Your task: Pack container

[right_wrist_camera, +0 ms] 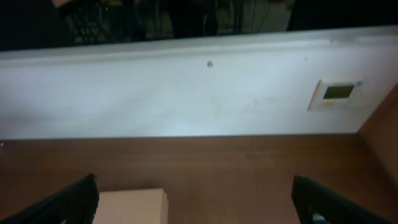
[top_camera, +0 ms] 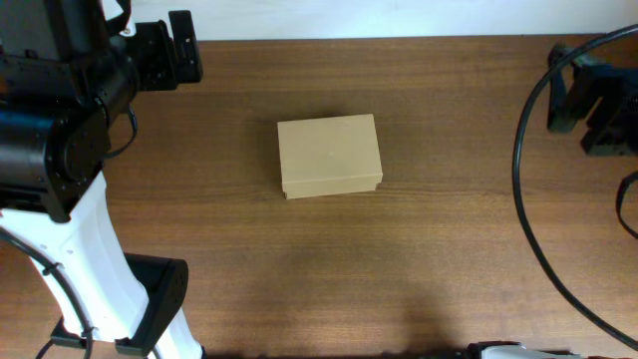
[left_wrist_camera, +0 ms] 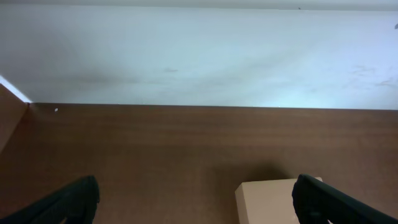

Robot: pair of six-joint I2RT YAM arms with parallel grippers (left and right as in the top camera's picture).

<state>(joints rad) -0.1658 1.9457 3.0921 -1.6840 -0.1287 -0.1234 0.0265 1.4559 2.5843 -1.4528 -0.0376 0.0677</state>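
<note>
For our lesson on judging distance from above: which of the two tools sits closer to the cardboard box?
The left tool, top left in the overhead view. Its gap to the box looks clearly shorter than the gap from the right tool.

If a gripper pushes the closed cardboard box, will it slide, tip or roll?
The container lies flat and low, so it would probably slide, not tip or roll. Plain cardboard likely makes it light, with walls that may dent under a hard squeeze.

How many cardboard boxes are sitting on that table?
1. The cardboard box lies closed near the middle of the table. No other shows in any view.
</note>
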